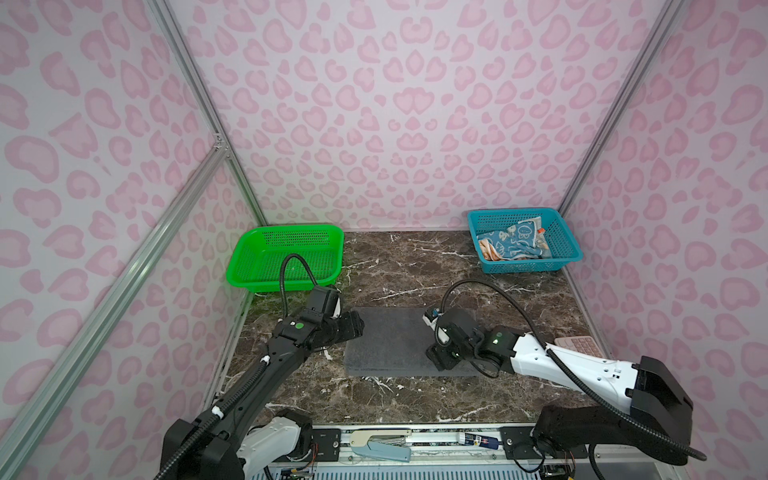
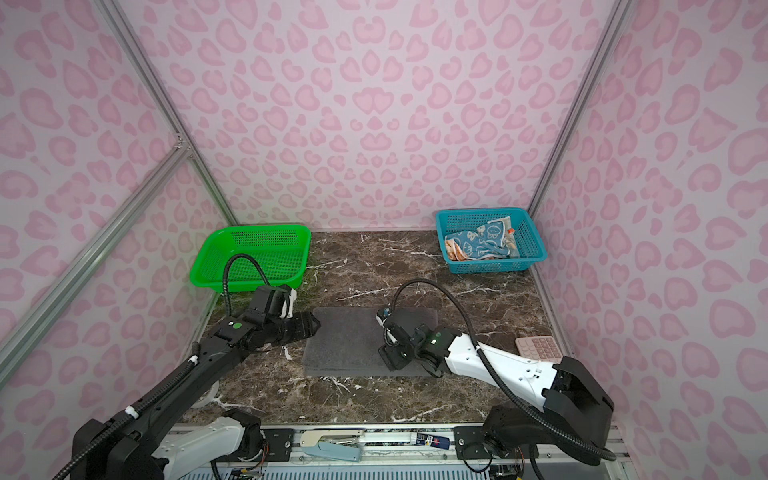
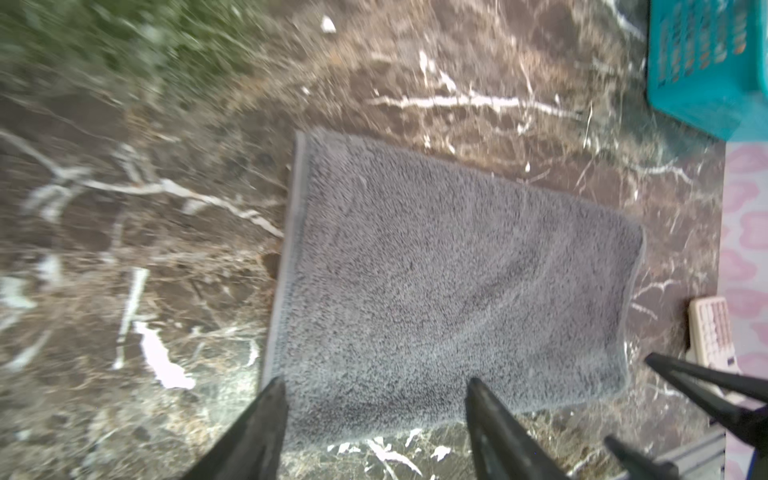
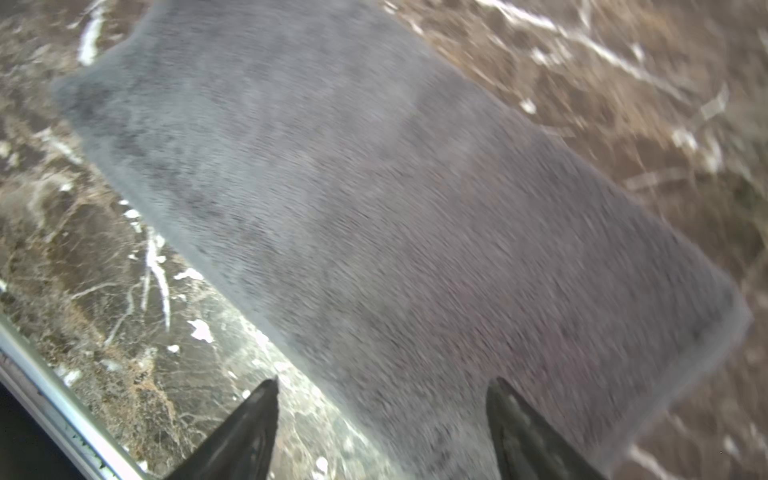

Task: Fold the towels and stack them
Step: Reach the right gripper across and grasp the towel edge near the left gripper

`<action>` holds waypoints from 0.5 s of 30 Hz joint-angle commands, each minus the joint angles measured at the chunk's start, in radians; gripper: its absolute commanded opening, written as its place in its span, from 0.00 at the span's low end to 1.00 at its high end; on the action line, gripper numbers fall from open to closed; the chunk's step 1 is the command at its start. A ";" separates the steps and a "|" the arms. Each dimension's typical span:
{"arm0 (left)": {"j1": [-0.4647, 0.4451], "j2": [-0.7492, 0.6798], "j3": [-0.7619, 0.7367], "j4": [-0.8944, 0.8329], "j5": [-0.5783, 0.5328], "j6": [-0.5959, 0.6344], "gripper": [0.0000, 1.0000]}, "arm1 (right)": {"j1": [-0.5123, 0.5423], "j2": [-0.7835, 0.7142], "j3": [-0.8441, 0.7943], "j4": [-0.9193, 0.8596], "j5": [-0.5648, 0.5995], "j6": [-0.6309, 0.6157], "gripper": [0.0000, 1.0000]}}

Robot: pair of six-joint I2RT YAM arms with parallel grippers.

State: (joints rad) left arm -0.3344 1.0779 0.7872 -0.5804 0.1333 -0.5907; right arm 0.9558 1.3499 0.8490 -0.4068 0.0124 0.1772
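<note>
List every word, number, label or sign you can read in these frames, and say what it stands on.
No text can be read in any view.
Tube on the front rail: printed label, too small to read.
Calculator: key markings too small in both top views, blurred in the left wrist view.
Grey towel: no lettering on the face that shows.
Blue towel: white figures only, no words.

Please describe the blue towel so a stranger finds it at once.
Look at the far right corner of the marble table, where a teal basket stands. The blue towel lies crumpled inside it; white cartoon figures set it apart from the orange-cream towel beside it.
</note>
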 commanded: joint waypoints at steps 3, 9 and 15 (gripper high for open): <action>0.120 -0.034 -0.004 -0.010 0.009 -0.030 0.83 | 0.092 0.134 0.071 0.134 0.010 -0.215 0.91; 0.217 -0.044 -0.029 0.040 0.043 -0.031 0.92 | 0.145 0.308 0.163 0.197 -0.068 -0.359 0.97; 0.288 -0.022 -0.069 0.042 0.101 -0.024 0.97 | 0.167 0.463 0.257 0.188 -0.106 -0.448 0.93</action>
State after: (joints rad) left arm -0.0654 1.0485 0.7326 -0.5545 0.1947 -0.6186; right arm 1.1179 1.7699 1.0847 -0.2291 -0.0662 -0.1970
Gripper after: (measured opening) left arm 0.978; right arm 0.935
